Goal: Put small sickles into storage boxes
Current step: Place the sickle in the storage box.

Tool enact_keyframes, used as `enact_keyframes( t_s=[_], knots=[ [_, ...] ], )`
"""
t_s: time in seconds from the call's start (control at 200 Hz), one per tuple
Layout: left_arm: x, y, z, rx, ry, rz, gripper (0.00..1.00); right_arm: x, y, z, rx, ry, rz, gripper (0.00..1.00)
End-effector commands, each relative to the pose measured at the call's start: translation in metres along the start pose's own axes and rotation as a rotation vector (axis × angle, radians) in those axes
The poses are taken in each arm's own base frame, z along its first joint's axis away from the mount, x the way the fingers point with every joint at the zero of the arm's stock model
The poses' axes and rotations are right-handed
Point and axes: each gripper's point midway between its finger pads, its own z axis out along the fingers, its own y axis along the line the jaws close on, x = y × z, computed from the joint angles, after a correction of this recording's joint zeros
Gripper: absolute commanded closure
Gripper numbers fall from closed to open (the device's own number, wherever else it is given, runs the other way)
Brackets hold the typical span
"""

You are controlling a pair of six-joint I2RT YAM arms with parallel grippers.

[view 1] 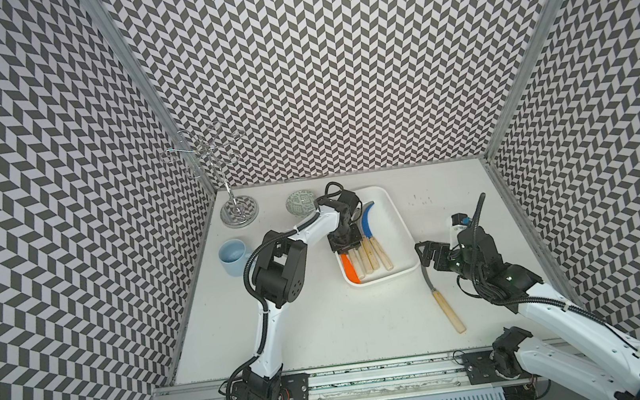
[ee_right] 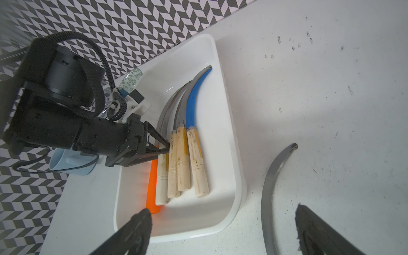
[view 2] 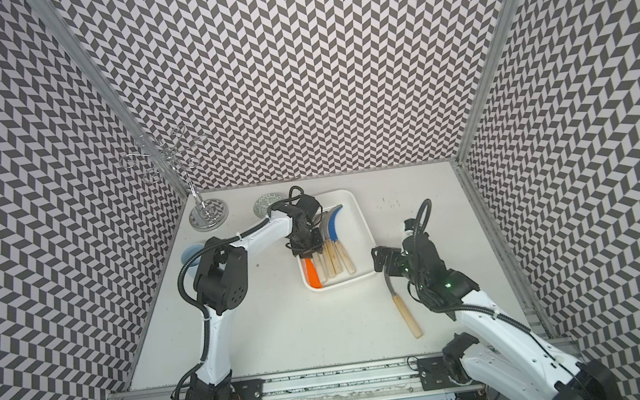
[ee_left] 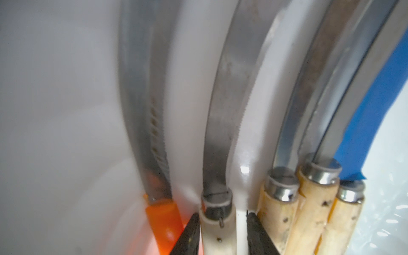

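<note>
The white storage box (view 1: pixel 395 216) (view 2: pixel 355 221) (ee_right: pixel 238 176) holds several small sickles side by side, blades toward the back wall. They include an orange-handled one (view 1: pixel 349 268) (ee_left: pixel 162 218) and a blue-bladed one (view 1: pixel 368 220) (ee_right: pixel 194 97). My left gripper (view 1: pixel 350 248) (view 2: pixel 310 252) (ee_left: pixel 223 214) is down inside the box, straddling a pale-handled sickle (ee_left: pixel 217 229). One finger touches the handle and a slim gap shows at the other, so it is open. A grey-bladed sickle (view 1: pixel 445 306) (view 2: pixel 407 315) (ee_right: pixel 268 187) lies on the table right of the box. My right gripper (view 1: pixel 425 258) (view 2: pixel 379 258) (ee_right: pixel 223 212) hangs wide open over its blade.
A light-blue mug (view 1: pixel 232 255) stands left of the left arm. A small patterned bowl (view 1: pixel 301 203) and a chrome wire stand (view 1: pixel 239 213) sit at the back left. Patterned walls close three sides, and the arm rail (view 1: pixel 374 381) runs along the front.
</note>
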Motion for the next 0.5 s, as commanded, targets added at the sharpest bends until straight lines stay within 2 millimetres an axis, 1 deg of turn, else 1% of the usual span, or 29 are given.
enact_keyframes(
  t_s=[0.0,0.265,0.496],
  knots=[
    [0.003,0.007,-0.01,-0.024,-0.006,-0.01,0.62,-0.009,0.005,-0.002,-0.032,-0.043,0.009,0.0],
    [-0.001,-0.003,-0.035,-0.005,-0.047,-0.006,0.61,-0.009,0.006,-0.001,-0.035,-0.044,0.014,0.0],
    [-0.001,-0.007,-0.041,-0.024,-0.069,0.007,0.61,-0.009,0.006,-0.001,-0.036,-0.041,0.015,0.0]
  ],
)
